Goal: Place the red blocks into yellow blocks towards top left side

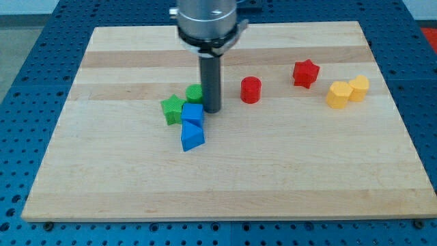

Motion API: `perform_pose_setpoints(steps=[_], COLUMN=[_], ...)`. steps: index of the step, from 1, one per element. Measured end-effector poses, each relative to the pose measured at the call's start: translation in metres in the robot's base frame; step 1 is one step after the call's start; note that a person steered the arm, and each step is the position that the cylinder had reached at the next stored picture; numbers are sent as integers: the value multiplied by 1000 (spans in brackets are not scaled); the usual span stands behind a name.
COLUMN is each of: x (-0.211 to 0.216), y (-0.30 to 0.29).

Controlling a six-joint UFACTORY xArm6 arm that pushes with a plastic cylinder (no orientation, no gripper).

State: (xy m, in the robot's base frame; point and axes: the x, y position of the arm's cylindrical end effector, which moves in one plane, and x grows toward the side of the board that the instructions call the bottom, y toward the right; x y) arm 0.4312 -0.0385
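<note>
Red blocks: red cylinder [250,89] sits near the middle of the desk [102,171], a bit toward the view's top; red star [306,73] is further to the view's right and slightly higher. They're apart from each other, not touching anything.

Yellow blocks are at the view's right: a yellow hexagonal block [337,95] and a second yellow block [359,88], rounded, exact shape hard to tell. The two touch, or are just beside each other. Red star is near them, on their left and a bit above.

My tip [212,111] is down on the desk, left of the red cylinder and clear of it. It's right against the green/blue cluster: green cylinder [194,93] just left of the rod, green star [172,108] further left, blue cube [192,114] just left of and below the tip, blue wedge-like block [192,137] touching the cube from below.

No pincer on this arm, just the rod, nothing held.
</note>
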Motion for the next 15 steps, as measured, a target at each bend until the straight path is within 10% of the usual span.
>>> perform_pose_setpoints(steps=[15], x=[-80], y=[119])
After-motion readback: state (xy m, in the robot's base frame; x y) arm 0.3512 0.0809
